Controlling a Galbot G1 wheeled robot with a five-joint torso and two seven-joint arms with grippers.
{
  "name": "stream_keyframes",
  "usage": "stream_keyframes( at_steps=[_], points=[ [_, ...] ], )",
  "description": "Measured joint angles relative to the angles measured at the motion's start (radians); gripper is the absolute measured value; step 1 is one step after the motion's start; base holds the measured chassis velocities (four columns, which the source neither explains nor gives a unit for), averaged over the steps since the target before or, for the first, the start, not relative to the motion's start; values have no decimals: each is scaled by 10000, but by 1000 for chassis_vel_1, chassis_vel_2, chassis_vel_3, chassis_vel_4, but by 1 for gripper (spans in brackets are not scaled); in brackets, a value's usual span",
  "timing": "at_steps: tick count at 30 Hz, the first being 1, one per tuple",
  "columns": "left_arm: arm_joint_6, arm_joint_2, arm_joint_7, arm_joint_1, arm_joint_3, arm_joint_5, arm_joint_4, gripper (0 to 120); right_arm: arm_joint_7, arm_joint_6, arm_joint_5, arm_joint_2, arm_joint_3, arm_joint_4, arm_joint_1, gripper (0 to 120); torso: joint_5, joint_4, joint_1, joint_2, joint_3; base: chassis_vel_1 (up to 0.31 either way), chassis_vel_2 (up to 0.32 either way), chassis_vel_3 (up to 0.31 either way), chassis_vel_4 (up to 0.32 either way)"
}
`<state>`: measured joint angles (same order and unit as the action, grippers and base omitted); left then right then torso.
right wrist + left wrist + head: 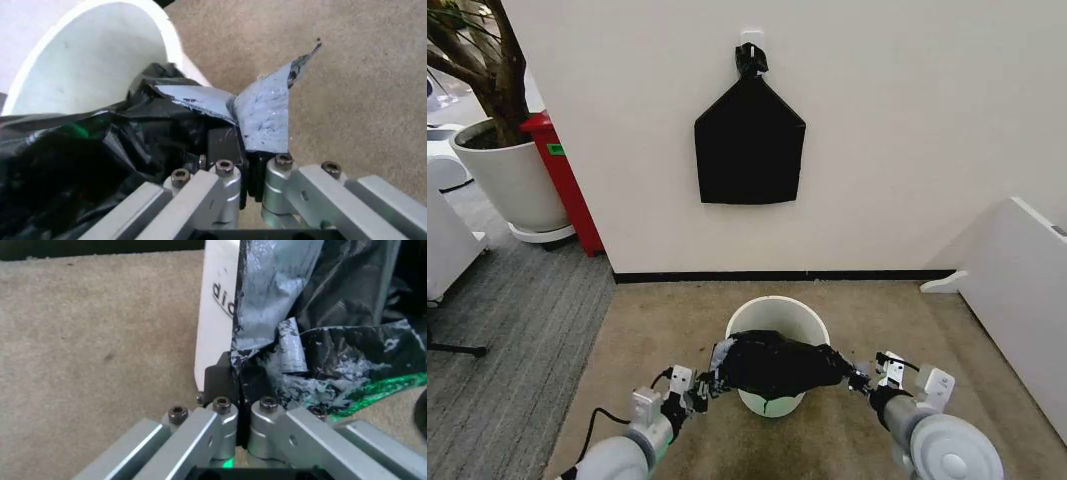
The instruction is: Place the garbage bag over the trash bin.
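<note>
Both grippers stretch a black garbage bag across the near rim of a white trash bin.

Nearest the head camera, the left gripper and right gripper each have their fingers closed tight, pinching an opposite edge of the garbage bag. It hangs bunched between them, seemingly resting on the near side of the trash bin, which stands on tan carpet. Farther back, a flat black bag hangs on the white wall.
</note>
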<state>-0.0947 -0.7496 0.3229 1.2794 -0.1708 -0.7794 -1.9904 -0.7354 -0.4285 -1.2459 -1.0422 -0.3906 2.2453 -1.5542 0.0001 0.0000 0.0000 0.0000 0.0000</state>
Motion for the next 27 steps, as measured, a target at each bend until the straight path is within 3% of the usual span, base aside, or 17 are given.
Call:
stream_keyframes(
  at_steps=[13,27],
  points=[
    [910,-533,-160,-256,-561,1072,1086,0,2382,1766,1707,-163,-4,-1311,-347,0,0,0,0,0,0,0,0,0,0],
    [1085,-806,-532,-416,610,1013,1273,0,3416,2337,2290,-262,223,-2007,212,0,-1,0,0,0,0,0,0,0,0]
  ],
)
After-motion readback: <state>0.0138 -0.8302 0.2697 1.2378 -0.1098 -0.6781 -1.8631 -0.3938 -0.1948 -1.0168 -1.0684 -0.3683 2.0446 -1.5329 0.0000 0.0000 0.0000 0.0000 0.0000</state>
